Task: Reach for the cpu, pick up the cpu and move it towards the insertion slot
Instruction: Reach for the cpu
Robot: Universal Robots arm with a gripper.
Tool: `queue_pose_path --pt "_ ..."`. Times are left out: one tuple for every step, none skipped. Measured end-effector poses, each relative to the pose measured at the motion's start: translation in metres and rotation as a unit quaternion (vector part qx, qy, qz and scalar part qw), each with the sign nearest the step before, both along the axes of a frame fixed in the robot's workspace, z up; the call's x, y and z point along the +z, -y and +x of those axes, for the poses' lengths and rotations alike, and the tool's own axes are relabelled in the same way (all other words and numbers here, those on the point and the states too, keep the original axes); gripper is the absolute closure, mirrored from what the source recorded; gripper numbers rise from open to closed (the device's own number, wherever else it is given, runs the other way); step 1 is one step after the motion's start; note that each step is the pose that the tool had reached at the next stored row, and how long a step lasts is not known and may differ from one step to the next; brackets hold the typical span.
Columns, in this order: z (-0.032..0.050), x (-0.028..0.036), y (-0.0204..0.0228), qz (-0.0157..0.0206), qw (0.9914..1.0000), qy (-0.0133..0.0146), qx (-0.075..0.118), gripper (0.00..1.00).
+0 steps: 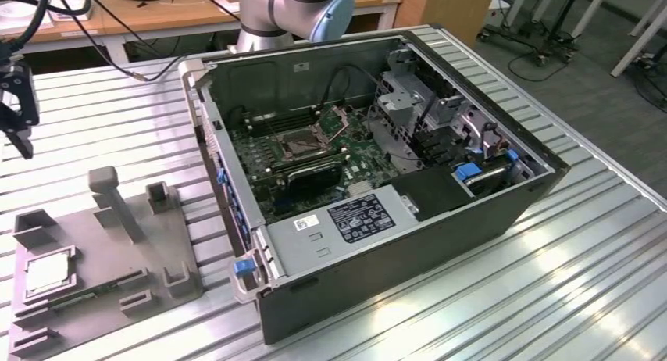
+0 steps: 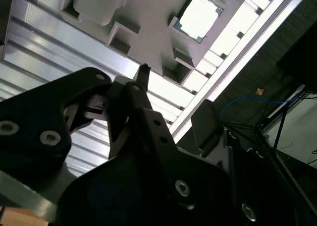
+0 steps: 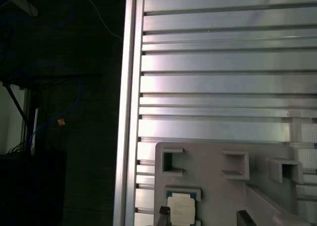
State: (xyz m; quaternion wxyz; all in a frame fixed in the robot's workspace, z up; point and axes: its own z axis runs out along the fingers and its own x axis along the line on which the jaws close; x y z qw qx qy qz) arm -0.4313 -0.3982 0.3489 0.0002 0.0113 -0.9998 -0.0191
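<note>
The cpu is a small pale silver square lying flat in a recess of the grey plastic tray at the exterior view's lower left. My black gripper hangs in the air above the slatted table, beyond the tray's far end, touching nothing. In the first wrist view its two dark fingertips stand apart, open, with the cpu just beside one tip. The second wrist view has the cpu well past a thin fingertip. The insertion slot sits on the green motherboard inside the open case.
The open black computer case fills the table's middle. The tray carries upright posts and a green memory strip. The aluminium table's edge runs close by the tray, with dark floor and cables beyond. The arm's base stands behind the case.
</note>
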Motion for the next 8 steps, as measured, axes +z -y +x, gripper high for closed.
queue_pose_path --pt "0.0 0.0 0.0 0.0 1.0 0.0 0.0 0.42" --pt "0.0 -0.0001 0.0 0.0 1.0 0.0 0.0 0.3" --pt "-0.0001 -0.0009 0.0001 0.0001 1.0 0.0001 0.0 0.3" --pt "-0.0003 -0.0022 0.0006 0.0 1.0 0.0 0.0 0.24" --pt "-0.0003 -0.0039 0.0012 0.0 1.0 0.0 0.0 0.24" --pt "-0.0006 -0.0057 0.0021 0.0 1.0 0.0 0.0 0.24" --pt "-0.0014 -0.0075 0.0032 -0.0001 1.0 -0.0001 0.0 0.24" --pt "-0.0027 -0.0093 0.0041 0.0 1.0 0.0 0.0 0.24"
